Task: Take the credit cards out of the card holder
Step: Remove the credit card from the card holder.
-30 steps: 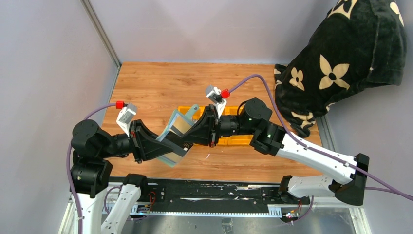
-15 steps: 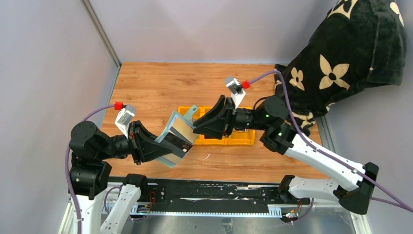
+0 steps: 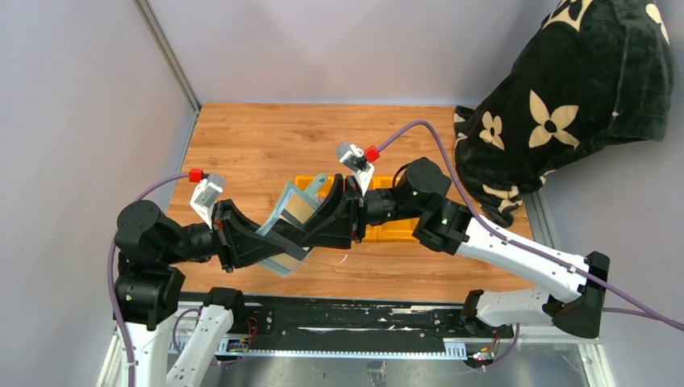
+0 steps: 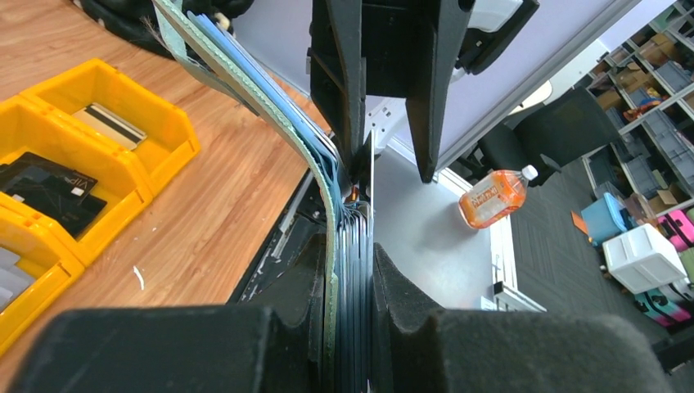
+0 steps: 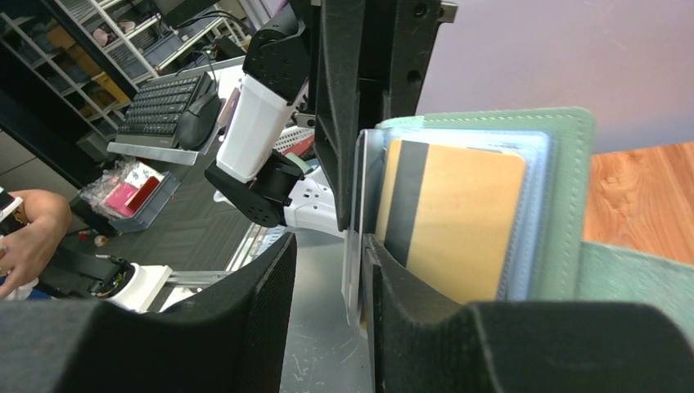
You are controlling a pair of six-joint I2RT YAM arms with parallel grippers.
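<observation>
Holding the card holder [image 5: 565, 205] up off the table [image 3: 258, 145], the left gripper [image 4: 348, 282] is clamped on its left edge. Both fingers press the sage-green cover and the stack of blue-grey sleeves. The holder hangs open and tilted over the middle of the table, nearer the near edge than the far one. 1 tan card [image 5: 454, 217] with a black stripe sits in a clear sleeve, facing the right wrist camera.

Right gripper [image 5: 327, 262] reaches in from the right-edge side. Its 2 fingers stand apart, straddling 1 thin card [image 5: 353, 246] that sticks out of the sleeve stack, seen edge-on. That card lies against 1 finger with a clear gap to the other, so it is not pinched.

Yellow bin [image 4: 176, 139] rests on the table to the right of the holder, mid-table, 3 compartments showing. 1 whitish striped card [image 4: 106, 123] lies in the end compartment and dark cards [image 4: 49, 184] in the middle one. The third compartment is cut off by the frame.

Black floral cloth [image 3: 581, 89] hangs past the far right corner.
</observation>
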